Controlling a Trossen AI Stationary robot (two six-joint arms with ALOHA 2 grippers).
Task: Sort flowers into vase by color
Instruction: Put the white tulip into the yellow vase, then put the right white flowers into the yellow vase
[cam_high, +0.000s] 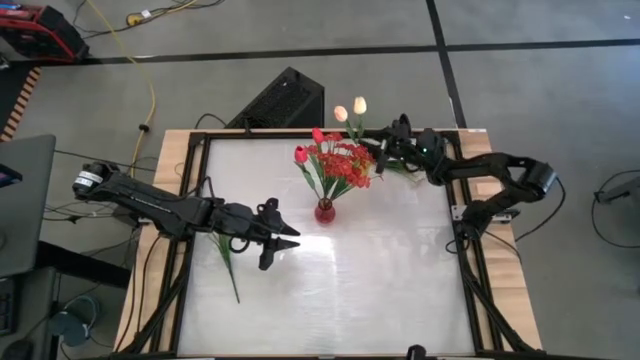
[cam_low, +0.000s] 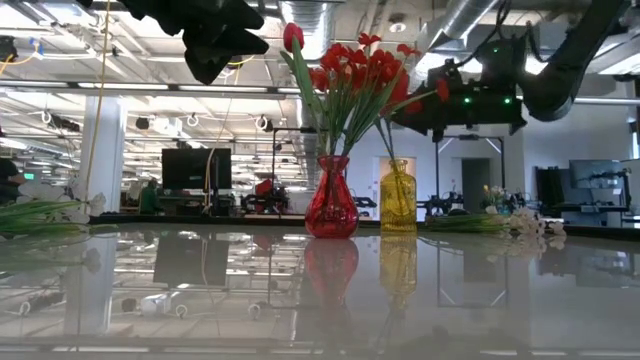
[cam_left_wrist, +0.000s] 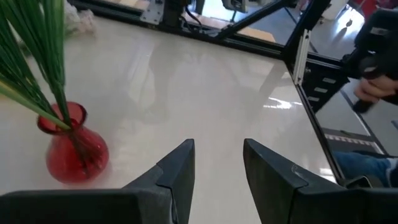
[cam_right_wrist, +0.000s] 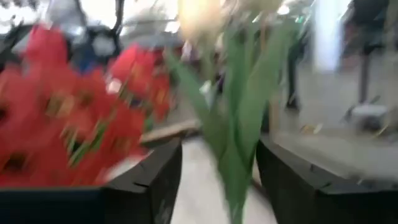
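Your right hand (cam_high: 381, 152) hovers at one o'clock above the surface (cam_high: 380, 280), fingers parted around the pale tulips' (cam_high: 350, 108) stems, not clamped. The red flowers (cam_high: 340, 160) stand in the red vase (cam_high: 324, 211) just beside. Your left hand (cam_high: 288, 243) hovers mid-surface, half open, empty. A green stem (cam_high: 226, 258) lies at eight o'clock. No readable writing anywhere.

lab/workshop | exposed ceiling ducts (cam_low: 330, 15) | monitors (cam_low: 195, 168) | floor cables (cam_high: 150, 90)
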